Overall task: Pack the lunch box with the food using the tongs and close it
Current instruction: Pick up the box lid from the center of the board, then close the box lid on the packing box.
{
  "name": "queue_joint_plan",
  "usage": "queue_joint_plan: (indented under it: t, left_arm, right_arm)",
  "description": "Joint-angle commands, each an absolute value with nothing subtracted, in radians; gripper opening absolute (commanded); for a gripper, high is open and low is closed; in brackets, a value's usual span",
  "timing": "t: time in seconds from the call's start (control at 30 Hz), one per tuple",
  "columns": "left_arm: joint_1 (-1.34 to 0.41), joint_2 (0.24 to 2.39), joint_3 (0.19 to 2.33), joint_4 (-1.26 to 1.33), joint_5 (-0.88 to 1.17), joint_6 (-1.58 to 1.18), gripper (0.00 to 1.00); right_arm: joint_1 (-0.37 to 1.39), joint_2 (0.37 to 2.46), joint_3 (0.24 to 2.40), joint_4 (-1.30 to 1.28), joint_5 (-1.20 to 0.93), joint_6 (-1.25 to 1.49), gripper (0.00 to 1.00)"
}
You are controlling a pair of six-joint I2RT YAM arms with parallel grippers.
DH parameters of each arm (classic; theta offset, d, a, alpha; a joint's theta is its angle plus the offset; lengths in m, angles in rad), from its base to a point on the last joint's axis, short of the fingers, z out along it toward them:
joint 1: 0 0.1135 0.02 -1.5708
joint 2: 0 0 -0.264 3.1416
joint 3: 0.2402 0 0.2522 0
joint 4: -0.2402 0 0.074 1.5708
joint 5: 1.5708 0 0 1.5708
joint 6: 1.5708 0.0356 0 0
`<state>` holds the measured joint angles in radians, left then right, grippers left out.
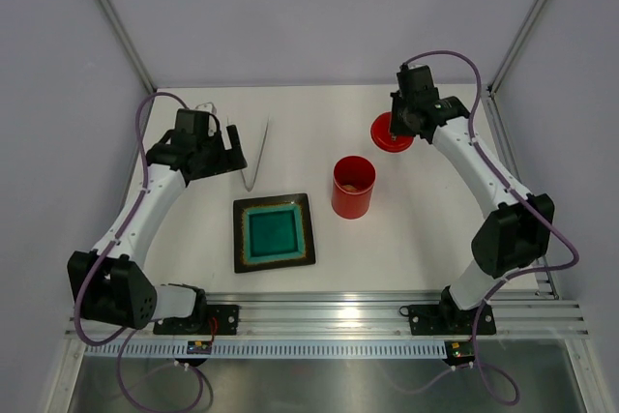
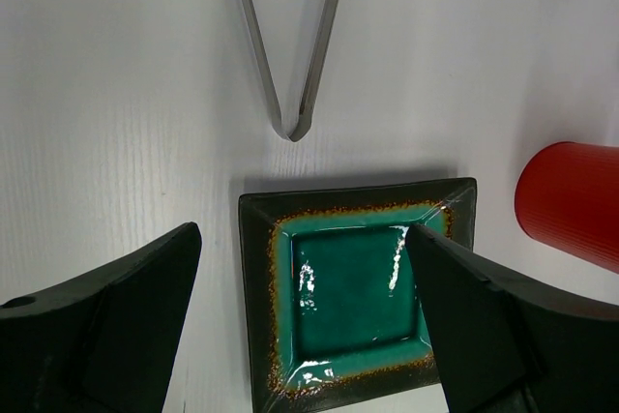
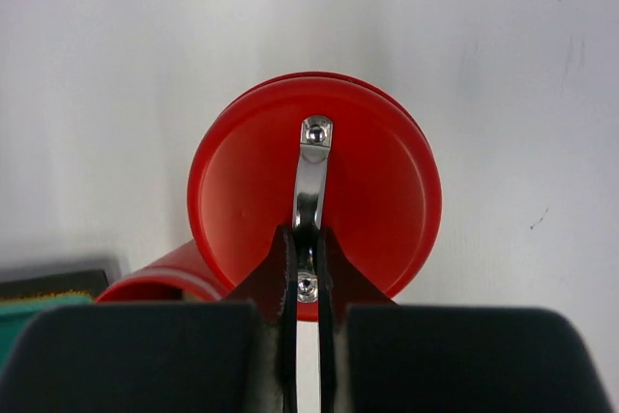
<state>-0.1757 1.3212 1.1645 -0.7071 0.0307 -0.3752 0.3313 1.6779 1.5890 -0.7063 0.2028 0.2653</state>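
The red lunch box stands open mid-table, with brownish food showing inside it; its wall also shows in the left wrist view and the right wrist view. Its round red lid is held up at the back right. My right gripper is shut on the lid's metal handle. The silver tongs lie on the table at the back left. My left gripper hangs open beside them, holding nothing.
A square dark plate with a teal centre lies near the front, left of the lunch box, with nothing on it; its corner shows in the right wrist view. Grey walls and metal frame posts bound the table.
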Motion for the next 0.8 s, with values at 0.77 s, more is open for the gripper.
queue_joint_plan:
  t: [0.77]
  left_arm:
    - [-0.175,1.195,1.141,-0.716,0.008,-0.362,0.91]
  right_arm:
    - [0.603,1.649,1.681,-0.991,0.095,0.311,0.00]
